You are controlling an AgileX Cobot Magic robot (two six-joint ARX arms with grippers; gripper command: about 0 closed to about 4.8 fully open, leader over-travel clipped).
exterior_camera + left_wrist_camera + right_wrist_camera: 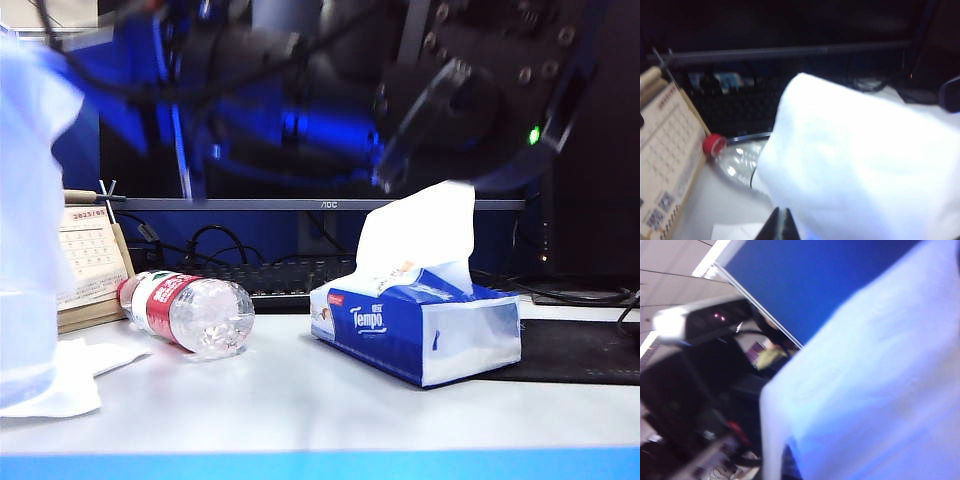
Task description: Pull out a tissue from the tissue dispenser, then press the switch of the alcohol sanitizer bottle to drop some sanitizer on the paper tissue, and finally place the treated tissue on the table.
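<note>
- Exterior view: right claw (400, 160), pinched shut on the tissue (425, 230) at the far left, already drawn free of the tissue dispenser (420, 335).
- Left claw (780, 226) hangs near the water bottle (737, 162); it is fully shut.

Bare worktop (300, 400) lies open in front of the tissue dispenser (420, 335) and the fallen water bottle (190, 312), with a clear lane between them; a calendar (90, 265) and keyboard (270, 275) close off the back
</note>
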